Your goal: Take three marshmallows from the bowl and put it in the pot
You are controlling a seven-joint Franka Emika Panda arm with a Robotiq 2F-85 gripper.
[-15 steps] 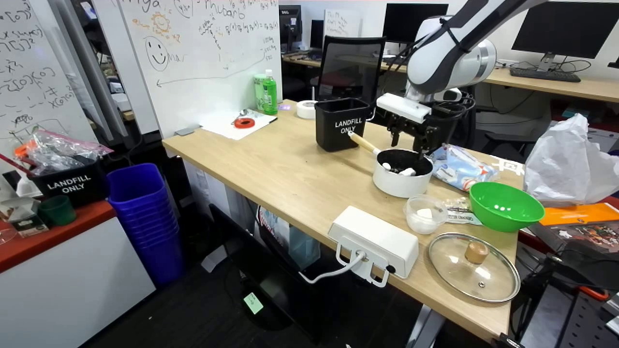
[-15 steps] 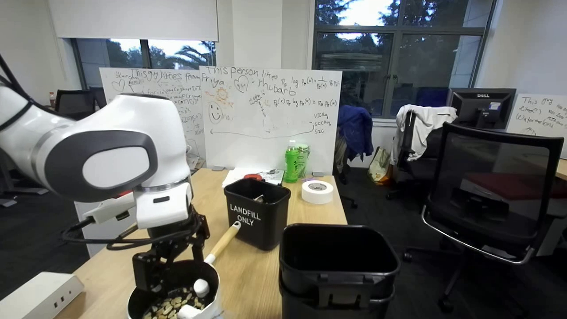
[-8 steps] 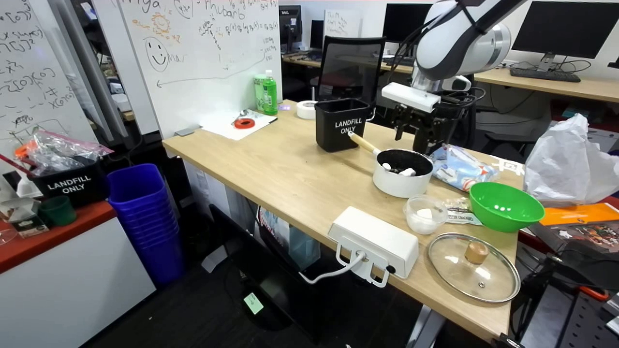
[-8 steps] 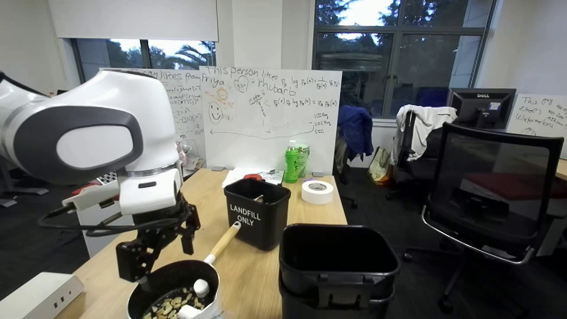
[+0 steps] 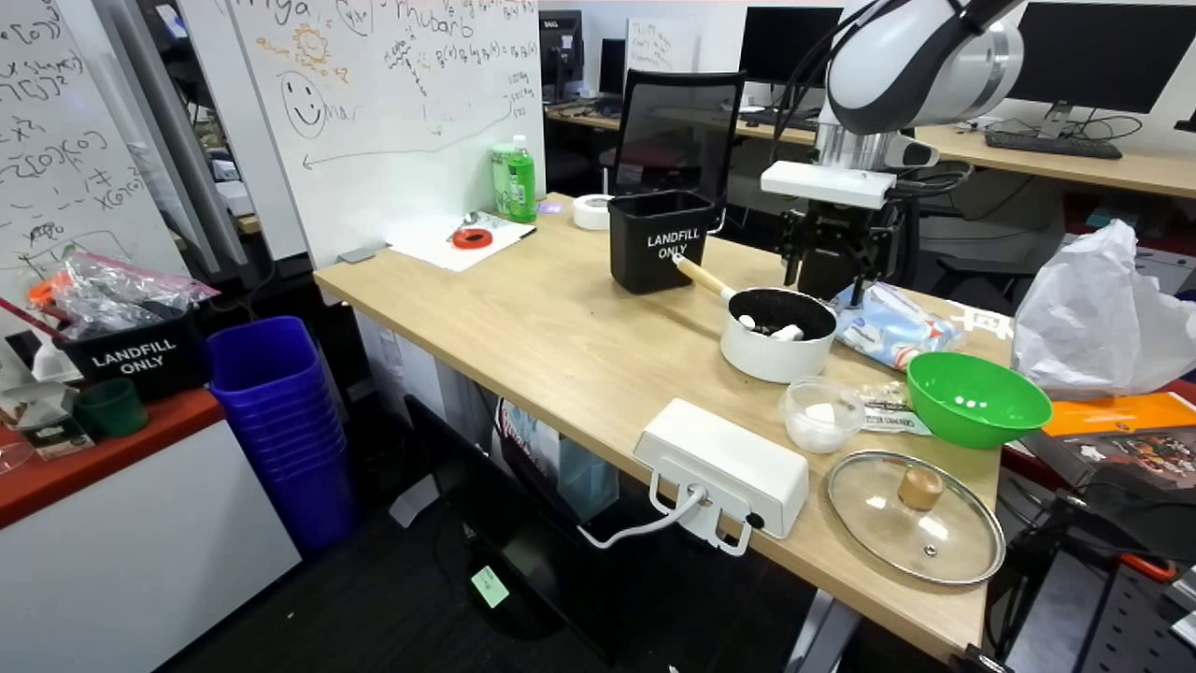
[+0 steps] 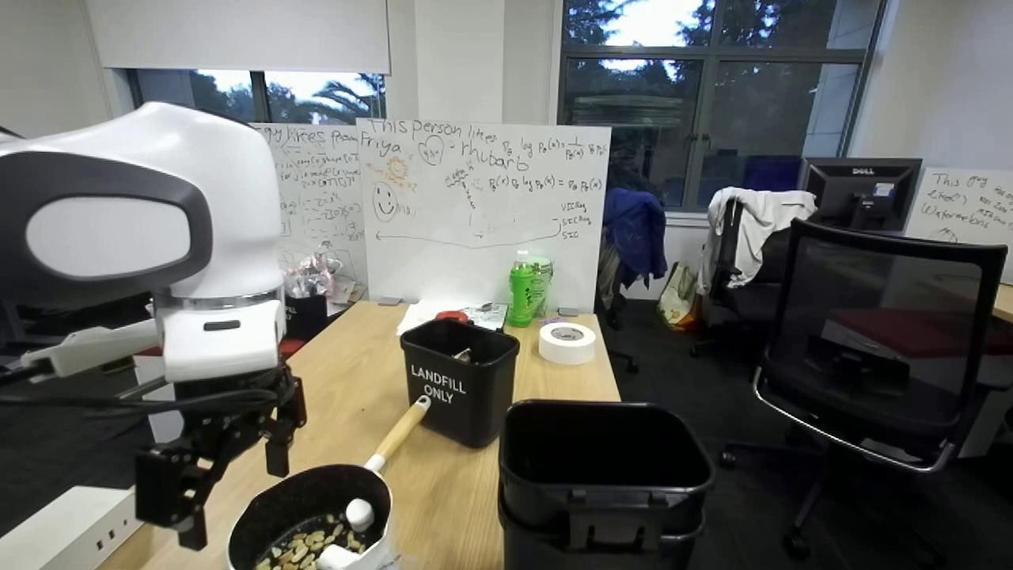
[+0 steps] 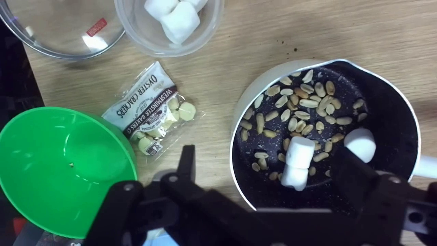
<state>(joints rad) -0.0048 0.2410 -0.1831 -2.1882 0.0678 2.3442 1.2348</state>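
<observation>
Black and empty, the claw spreads its fingers wide. In the wrist view the clear bowl, cut off on top, holds marshmallows; to its right, two marshmallows lie end to end in the pot, framed between the fingers, and a third marshmallow is partly hidden by the right-hand finger.

In the wrist view, three marshmallows and nuts lay in the pot on the worktop. Upper left, the marshmallow bowl stood right of the lid; leftward from the pot lay a packet, then another bowl.
</observation>
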